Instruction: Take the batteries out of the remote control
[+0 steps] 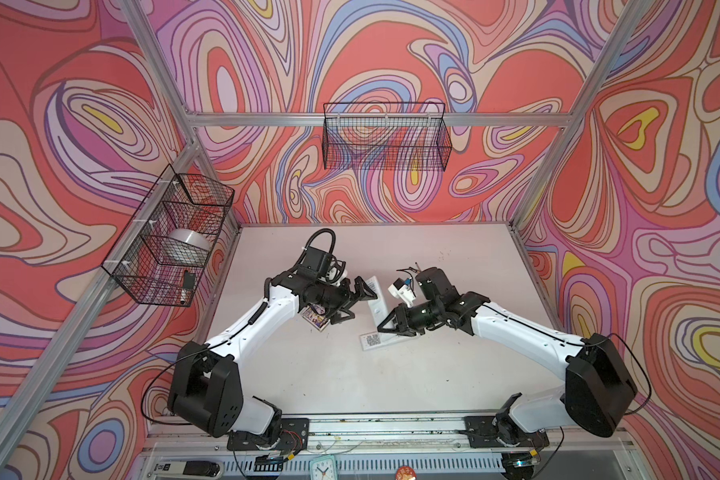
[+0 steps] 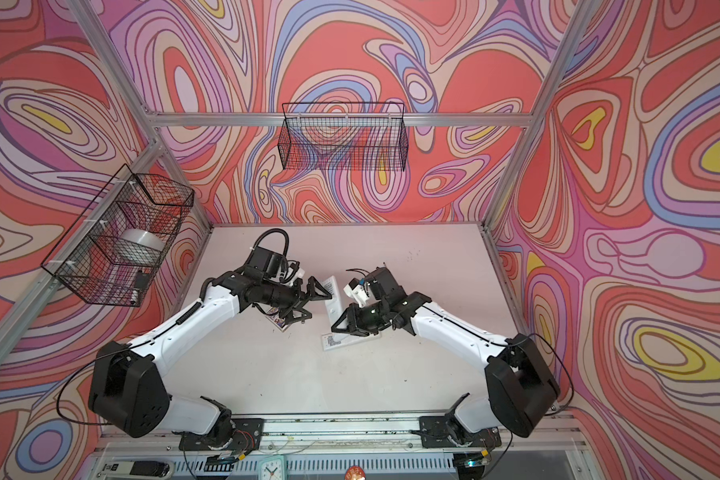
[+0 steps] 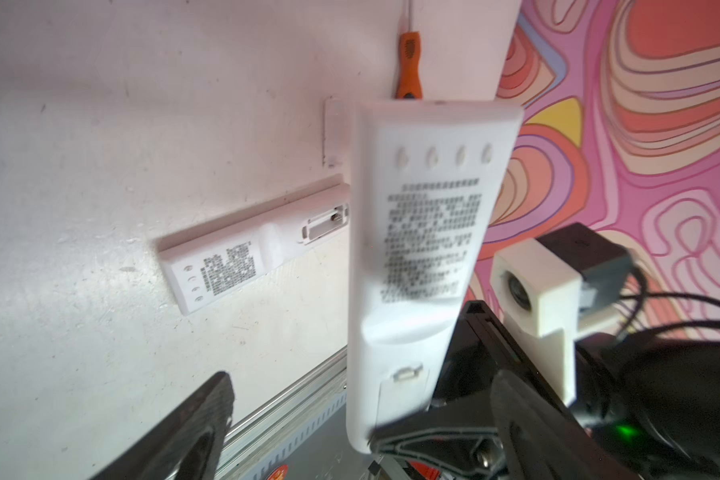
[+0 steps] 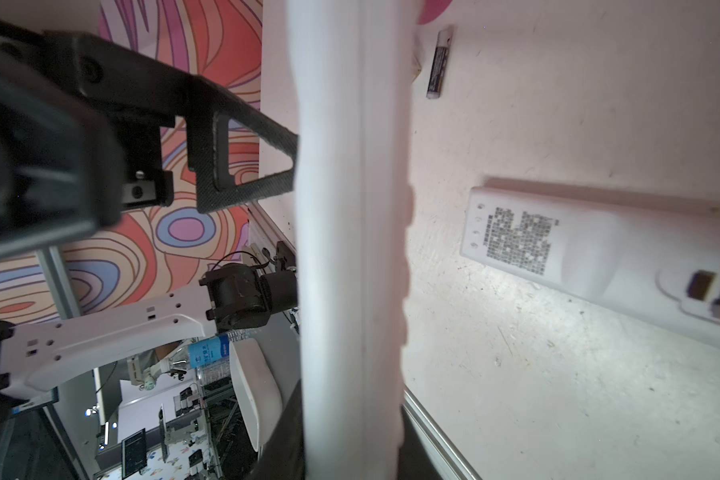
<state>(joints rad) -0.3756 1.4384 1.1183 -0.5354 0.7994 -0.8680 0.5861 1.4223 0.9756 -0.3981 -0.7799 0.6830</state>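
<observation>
White tabletop (image 1: 308, 374) between swirl-patterned walls (image 1: 59, 124). At left, the left gripper (image 1: 363, 306) stands wide open and empty, with a raised white remote control (image 3: 416, 249) between its jaws, apparently untouched. The right gripper (image 1: 385, 326) is clamped on one end of that remote. The long axis runs crosswise to its fingers, battery cover (image 3: 404, 395) closed just beyond the grip. Any batteries inside are hidden; one loose battery (image 4: 439, 62) lies on the table farther off.

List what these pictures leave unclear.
Blurred: label of held remote, left wrist view.
Cut off: battery bay of flat remote, right wrist view's edge; tip of screwdriver, left wrist view.
Hidden: box partly under left pincer, both top views.
</observation>
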